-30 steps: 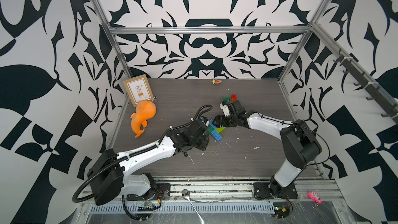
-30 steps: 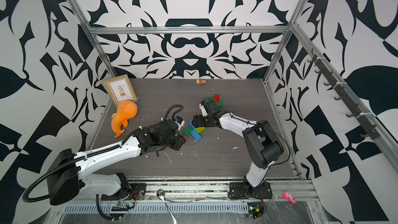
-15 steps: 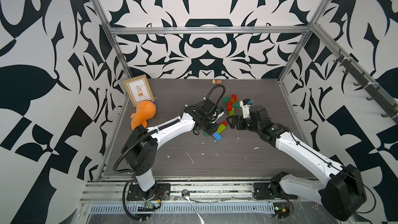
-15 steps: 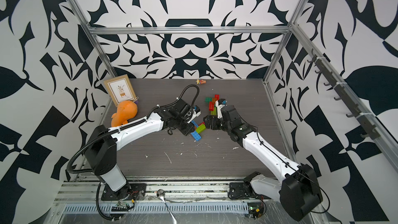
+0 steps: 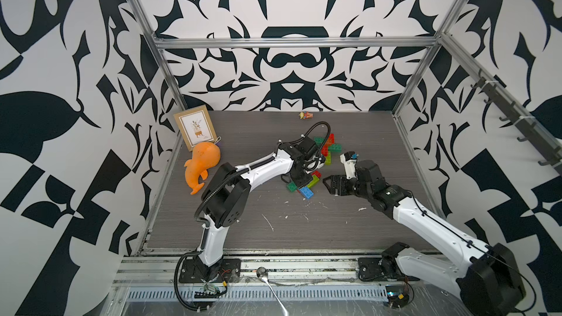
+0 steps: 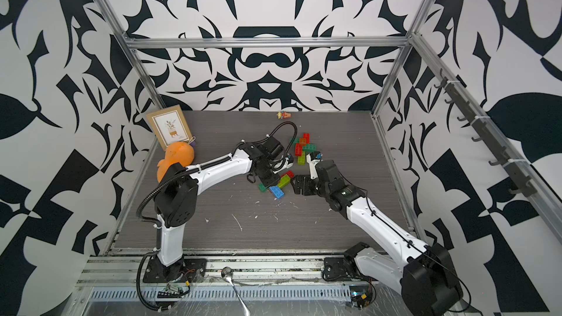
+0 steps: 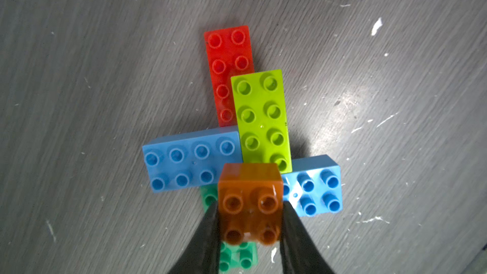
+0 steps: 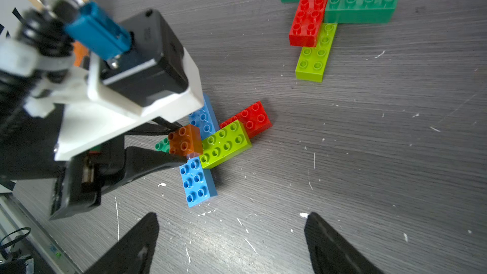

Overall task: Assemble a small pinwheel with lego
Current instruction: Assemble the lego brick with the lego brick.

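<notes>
holding the orange brick (image 7: 250,204) over the hub of crossed lego blades (image 7: 262,119), clamped in left jaws, with right jaws gaping empty; seemingly just seating it left.

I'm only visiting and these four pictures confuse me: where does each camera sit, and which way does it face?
Top views: a pair high above the arms' bases, looking down at the table; both arms show, with left gripper and right gripper.
Left wrist: on the left arm, looking along its fingers, shut on the orange brick at the pinwheel centre.
Right wrist: on the right arm, looking past its open fingers at the pinwheel and left gripper.
Shared: both wrist views show that orange brick.
</notes>
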Action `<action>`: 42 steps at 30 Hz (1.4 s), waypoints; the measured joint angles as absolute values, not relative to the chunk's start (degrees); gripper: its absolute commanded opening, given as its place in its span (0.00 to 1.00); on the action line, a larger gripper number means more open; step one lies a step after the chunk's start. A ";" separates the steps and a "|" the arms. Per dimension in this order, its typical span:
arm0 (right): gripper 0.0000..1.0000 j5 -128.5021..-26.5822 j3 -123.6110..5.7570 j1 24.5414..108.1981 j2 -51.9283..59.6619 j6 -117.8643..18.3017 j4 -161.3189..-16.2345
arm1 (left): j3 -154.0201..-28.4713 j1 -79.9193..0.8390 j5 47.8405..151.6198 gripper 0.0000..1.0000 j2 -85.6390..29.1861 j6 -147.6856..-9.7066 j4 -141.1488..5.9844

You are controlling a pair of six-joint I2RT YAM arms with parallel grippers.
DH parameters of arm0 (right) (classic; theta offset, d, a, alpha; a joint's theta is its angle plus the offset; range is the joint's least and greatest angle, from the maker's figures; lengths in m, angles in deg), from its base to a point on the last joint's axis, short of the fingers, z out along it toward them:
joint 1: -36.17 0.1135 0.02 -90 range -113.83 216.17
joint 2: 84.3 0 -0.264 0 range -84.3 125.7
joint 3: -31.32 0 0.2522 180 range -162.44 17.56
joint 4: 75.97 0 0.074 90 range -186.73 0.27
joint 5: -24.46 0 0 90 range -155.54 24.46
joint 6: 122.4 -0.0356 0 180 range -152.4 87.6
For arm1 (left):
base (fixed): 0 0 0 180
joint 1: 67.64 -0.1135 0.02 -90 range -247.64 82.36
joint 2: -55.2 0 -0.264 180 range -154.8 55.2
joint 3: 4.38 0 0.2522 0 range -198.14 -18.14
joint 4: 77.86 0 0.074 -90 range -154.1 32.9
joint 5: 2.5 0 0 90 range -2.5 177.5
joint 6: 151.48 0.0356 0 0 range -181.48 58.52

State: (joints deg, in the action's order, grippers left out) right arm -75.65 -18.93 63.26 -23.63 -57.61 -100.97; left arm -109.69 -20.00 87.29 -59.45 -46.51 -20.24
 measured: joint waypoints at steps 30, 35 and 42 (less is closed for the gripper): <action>0.89 -76.02 -18.42 63.24 -24.16 -57.48 -100.62 | -114.48 -20.13 86.22 0.22 -63.19 -48.04 -16.05; 0.89 -76.05 -18.42 63.24 -24.16 -57.48 -100.62 | -115.46 -20.13 86.20 0.22 -63.73 -49.14 -15.02; 0.89 -76.07 -18.42 63.24 -24.16 -57.48 -100.62 | -116.18 -20.11 86.48 0.22 -64.26 -49.53 -14.30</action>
